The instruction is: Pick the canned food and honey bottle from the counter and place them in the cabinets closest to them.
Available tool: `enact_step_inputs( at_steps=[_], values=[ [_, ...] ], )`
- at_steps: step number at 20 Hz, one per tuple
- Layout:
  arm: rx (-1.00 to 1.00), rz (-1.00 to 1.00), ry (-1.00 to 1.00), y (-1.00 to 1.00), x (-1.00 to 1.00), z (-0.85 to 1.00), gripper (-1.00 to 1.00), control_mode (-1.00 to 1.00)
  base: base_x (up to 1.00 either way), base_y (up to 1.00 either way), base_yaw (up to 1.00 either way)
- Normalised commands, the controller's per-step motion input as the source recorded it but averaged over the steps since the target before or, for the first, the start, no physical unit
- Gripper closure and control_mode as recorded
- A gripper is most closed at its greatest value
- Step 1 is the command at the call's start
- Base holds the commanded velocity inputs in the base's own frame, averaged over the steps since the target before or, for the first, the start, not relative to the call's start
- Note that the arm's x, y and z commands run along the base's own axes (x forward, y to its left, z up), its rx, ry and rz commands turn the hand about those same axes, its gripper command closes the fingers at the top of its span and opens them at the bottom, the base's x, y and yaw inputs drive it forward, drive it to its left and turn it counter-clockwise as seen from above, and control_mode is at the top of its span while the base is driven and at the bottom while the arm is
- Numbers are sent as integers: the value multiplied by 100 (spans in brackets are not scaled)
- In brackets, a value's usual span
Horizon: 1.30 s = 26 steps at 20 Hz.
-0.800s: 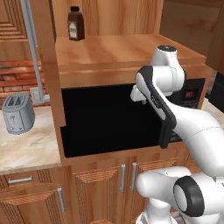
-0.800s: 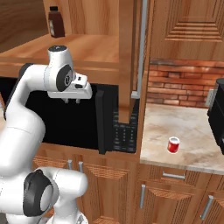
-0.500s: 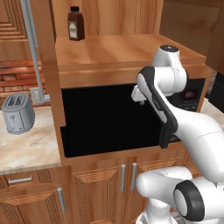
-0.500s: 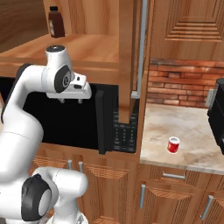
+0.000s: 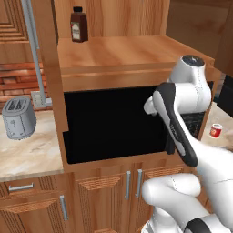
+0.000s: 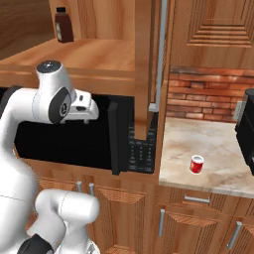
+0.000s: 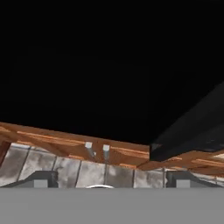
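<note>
Red can (image 6: 197, 164) upright on the marble desk (image 6: 218, 154), right of the closed microwave (image 6: 74, 139), well apart from the arm. Fingers (image 7: 109, 178) spread wide, empty, facing the dark microwave door. Dark-brown bottle (image 5: 78, 25) on the wooden shelf above.

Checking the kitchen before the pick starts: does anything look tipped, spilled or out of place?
Nothing stands out. The canned food stands upright on the counter, the dark bottle stands upright on the wooden shelf, and the toaster sits squarely. No spills. The end effector hangs before the dark microwave.
</note>
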Motion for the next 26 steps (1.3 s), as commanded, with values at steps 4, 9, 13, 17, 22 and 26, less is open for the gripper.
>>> enact_step_inputs(
  at_steps=[4, 9, 13, 17, 22, 26],
  values=[
    [0, 5, -21, -8, -79, -6, -100, -100, 0, 0, 0],
    [-4, 8, -19, -14, -87, -19, -100, -100, 0, 0, 0],
    [-9, 10, -15, -15, -87, -26, -100, -100, 0, 0, 0],
    [-5, 3, -2, -1, -26, -8, -100, -100, 0, 0, 0],
    [0, 0, 0, 0, 0, 0, -100, -100, 0, 0, 0],
    [0, 0, 0, 0, -7, -1, -100, 100, -20, -5, 0]
  ],
)
